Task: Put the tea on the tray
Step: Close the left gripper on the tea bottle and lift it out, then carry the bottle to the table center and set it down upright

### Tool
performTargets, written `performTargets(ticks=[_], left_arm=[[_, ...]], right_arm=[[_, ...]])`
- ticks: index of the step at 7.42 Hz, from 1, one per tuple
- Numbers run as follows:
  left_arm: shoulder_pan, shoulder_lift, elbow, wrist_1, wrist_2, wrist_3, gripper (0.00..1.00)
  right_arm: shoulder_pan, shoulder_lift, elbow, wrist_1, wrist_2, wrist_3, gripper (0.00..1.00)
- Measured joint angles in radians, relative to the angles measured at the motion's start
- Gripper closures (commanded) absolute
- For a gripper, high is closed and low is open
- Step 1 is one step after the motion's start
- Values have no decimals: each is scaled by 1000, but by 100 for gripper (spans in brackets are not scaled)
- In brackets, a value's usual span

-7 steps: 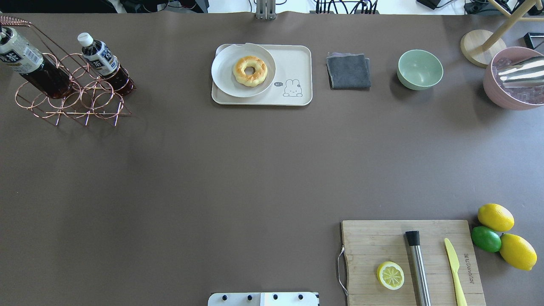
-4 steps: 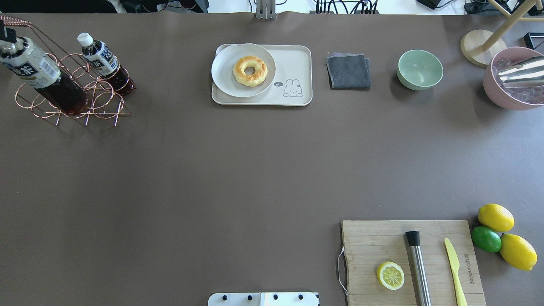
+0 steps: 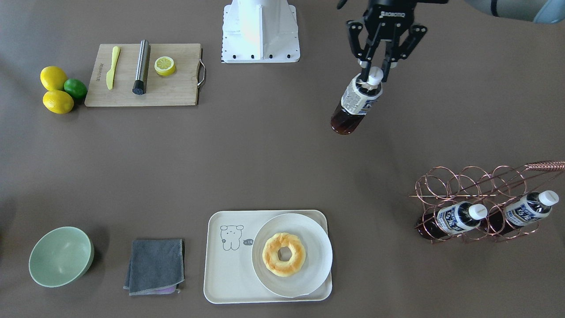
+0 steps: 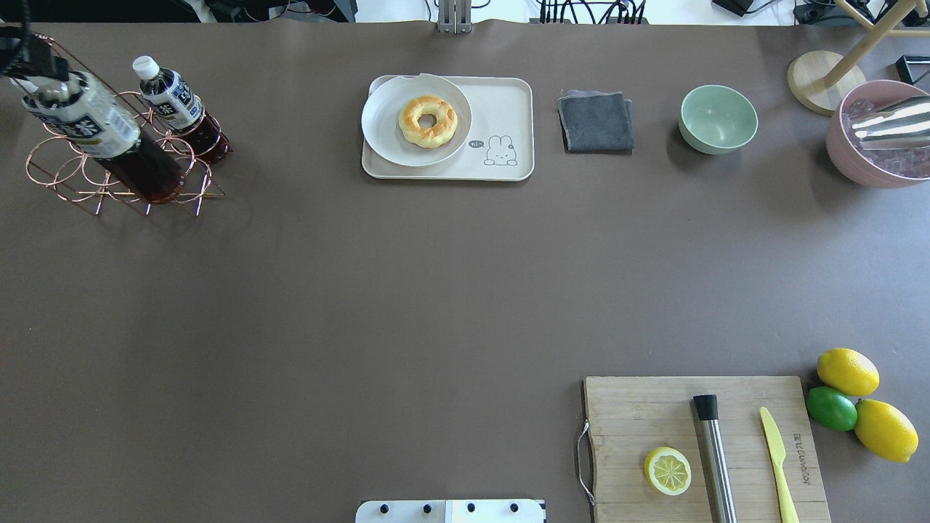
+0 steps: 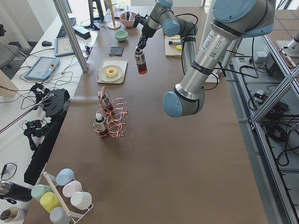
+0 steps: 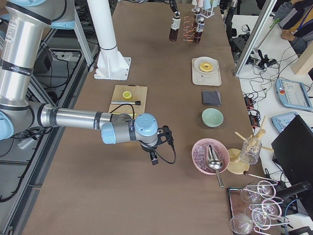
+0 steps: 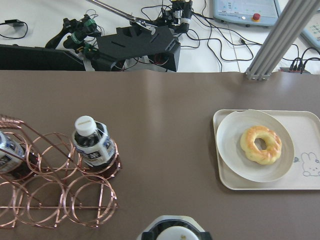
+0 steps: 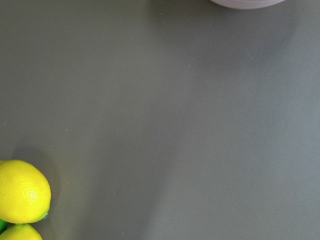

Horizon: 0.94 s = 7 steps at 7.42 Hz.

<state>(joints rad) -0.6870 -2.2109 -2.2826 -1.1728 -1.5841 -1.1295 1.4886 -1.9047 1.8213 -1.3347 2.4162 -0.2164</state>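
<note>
One tea (image 3: pixel 355 104) hangs cap-up, clear of the table (image 3: pixel 265 154), pinched at the neck by your left gripper (image 3: pixel 375 75), w/ the tray (image 3: pixel 225 269) farther out & toward robot's right; right gripper (image 6: pixel 154 159): empty, but whether open or closed can't be told.

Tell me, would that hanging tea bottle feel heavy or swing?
Likely heavyish for its size: the tea seems mostly full of dark liquid. Pinched only at its cap by the left fingers, it could swing. Narrow-based, it may tip on the tray.
</note>
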Motion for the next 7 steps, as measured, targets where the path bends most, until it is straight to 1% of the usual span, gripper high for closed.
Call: performTargets(ticks=[1, 2, 3, 5, 7], left_arm=[[97, -53, 33, 29, 88, -60, 100], [181, -105, 87, 37, 166, -106, 100], [245, -157, 156, 32, 223, -149, 100], [314, -200, 263, -30, 271, -197, 100], [360, -201, 318, -95, 328, -214, 100]], right_arm=[[-3, 1, -7, 2, 1, -1, 0], [-4, 1, -12, 10, 1, -2, 0], [-5, -1, -14, 17, 1, -3, 0], [-5, -2, -18, 24, 1, -7, 0], [-5, -2, -19, 26, 0, -9, 0]])
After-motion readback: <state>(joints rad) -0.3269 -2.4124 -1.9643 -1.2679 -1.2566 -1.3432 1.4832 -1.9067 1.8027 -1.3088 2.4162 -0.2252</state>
